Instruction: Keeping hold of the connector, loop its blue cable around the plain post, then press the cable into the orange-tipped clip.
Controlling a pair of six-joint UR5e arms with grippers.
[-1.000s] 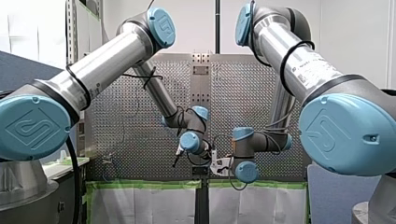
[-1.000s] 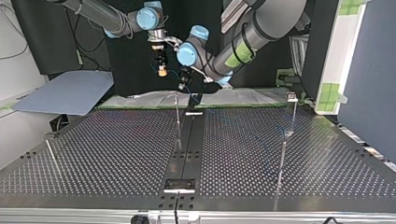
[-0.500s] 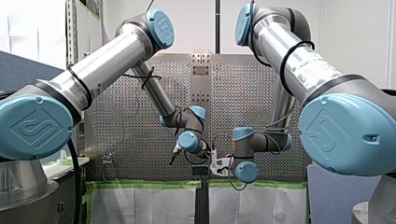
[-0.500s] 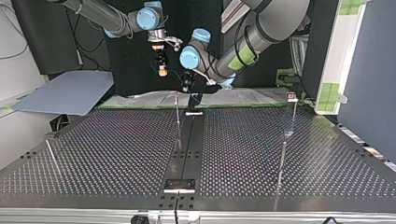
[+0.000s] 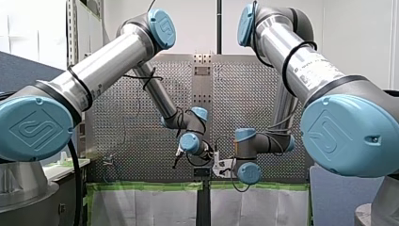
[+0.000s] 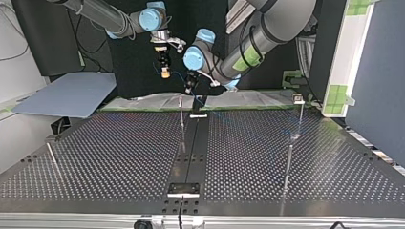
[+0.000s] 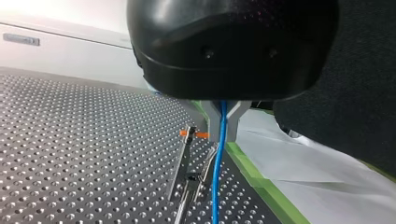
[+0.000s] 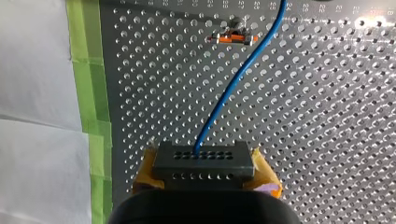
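While the connector is kept pinched by the right hand, the blue cable, pinched in the left hand, is nudged slightly sideways near the orange-tipped clip; looping is judged unfinished.

A robotics lab. My left arm and my right arm, bare industrial machines, reach over a perforated metal table. Green tape fixes white sheets along the table's edge nearest the arms. Beside the table stands a slotted steel upright, and beyond it are plain white walls.
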